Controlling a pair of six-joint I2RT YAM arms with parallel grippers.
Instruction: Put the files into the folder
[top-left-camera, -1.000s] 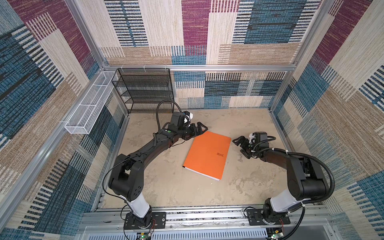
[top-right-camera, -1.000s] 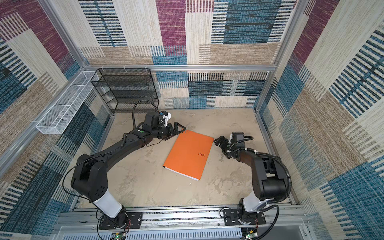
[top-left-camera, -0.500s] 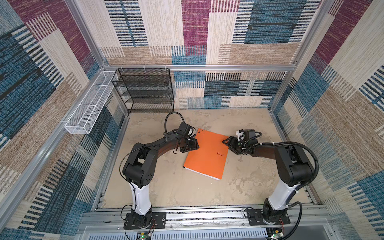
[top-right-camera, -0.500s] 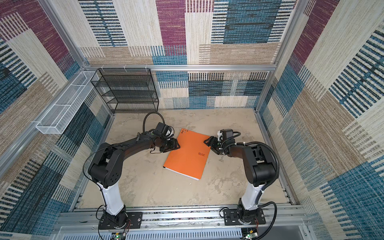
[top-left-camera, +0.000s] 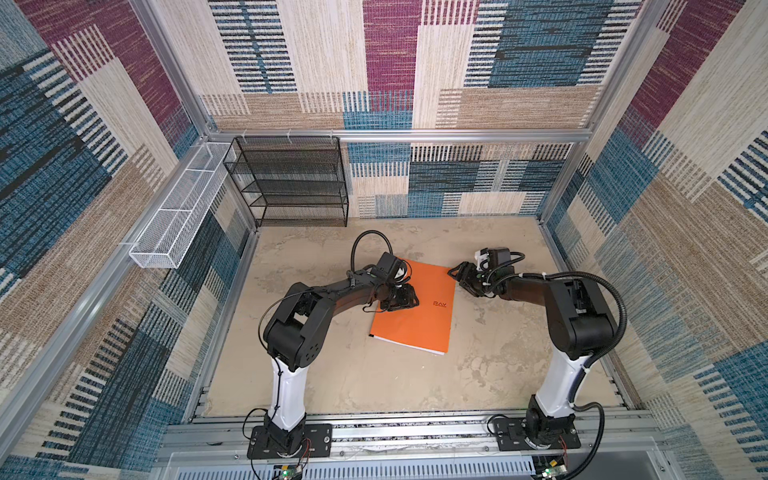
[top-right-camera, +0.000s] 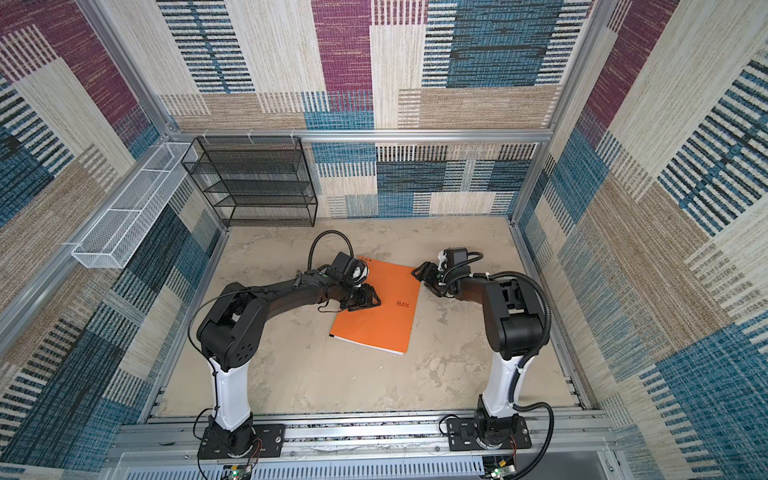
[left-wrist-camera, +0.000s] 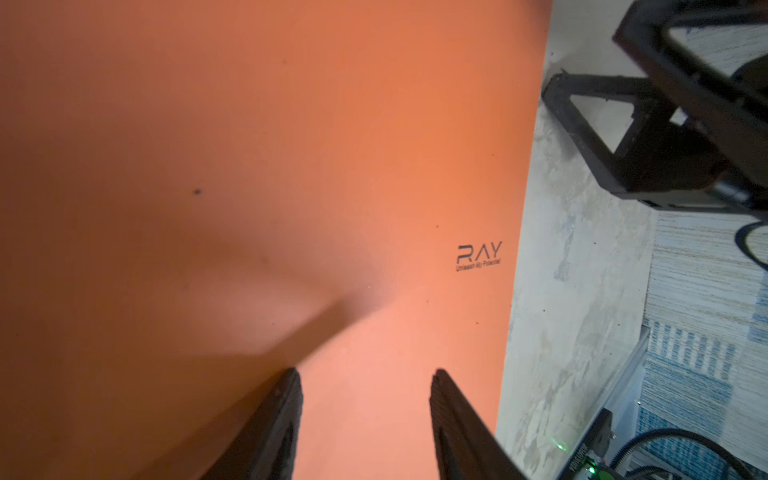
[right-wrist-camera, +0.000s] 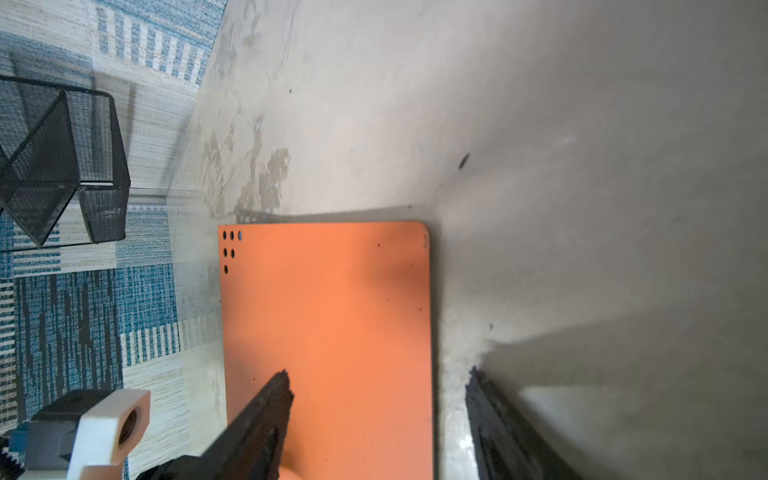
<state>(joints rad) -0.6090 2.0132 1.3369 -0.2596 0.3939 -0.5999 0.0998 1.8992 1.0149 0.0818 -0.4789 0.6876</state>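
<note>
Folder (top-left-camera: 419, 309) lies shut, white sheet edges visible beneath; left gripper (left-wrist-camera: 363, 388) released over cover, right gripper (right-wrist-camera: 380, 376) released straddling its edge. Stage undeterminable.

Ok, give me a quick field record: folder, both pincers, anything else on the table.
folder: orange, closed, flat on table; white sheet edges show at its near edge
left pincer: open, over folder's left part
right pincer: open, straddling folder's far right edge
loose files: none visible
rack: black mesh, far left corner
basket: white mesh, on left wall
</note>
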